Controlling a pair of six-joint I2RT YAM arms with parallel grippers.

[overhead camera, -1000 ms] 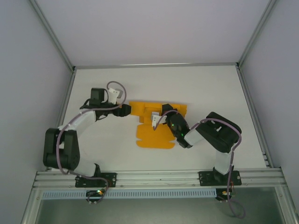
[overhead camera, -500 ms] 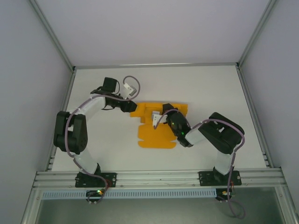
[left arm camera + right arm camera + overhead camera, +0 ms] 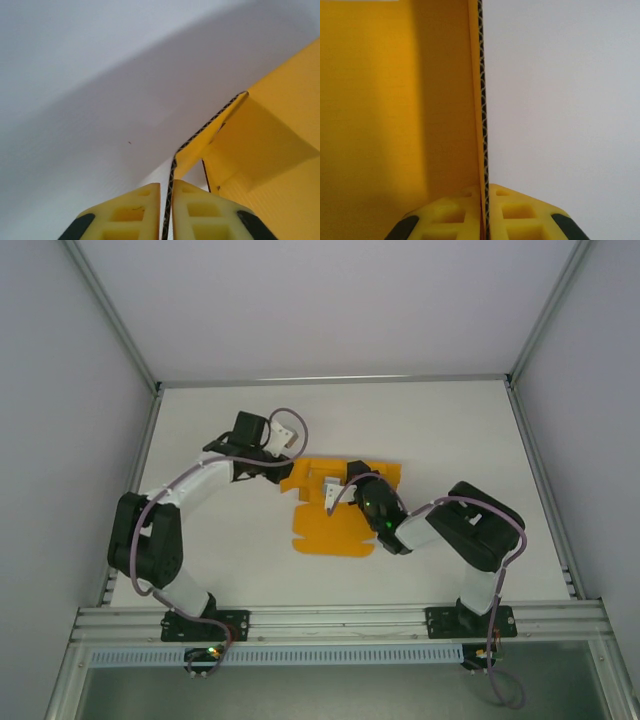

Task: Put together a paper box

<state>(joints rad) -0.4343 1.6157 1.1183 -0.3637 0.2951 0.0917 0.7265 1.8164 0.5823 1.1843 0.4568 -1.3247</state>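
- Since the earlier top frame, the left gripper (image 3: pixel 283 472) has been swung onto the box's (image 3: pixel 335 525) far-left flap. The box lies on the table (image 3: pixel 430 420), the right gripper (image 3: pixel 335 485) at its far wall.
- Left wrist: a flap edge is pinched between near-shut jaws.
- Right wrist: an upright wall is clamped likewise. Flap folding is judged underway, and a coordinated inward bend is needed next.

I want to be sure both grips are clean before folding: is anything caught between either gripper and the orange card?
Nothing visible is. The left gripper pinches a raised edge of the orange card directly, and the right gripper likewise has a card edge straight in its grip.
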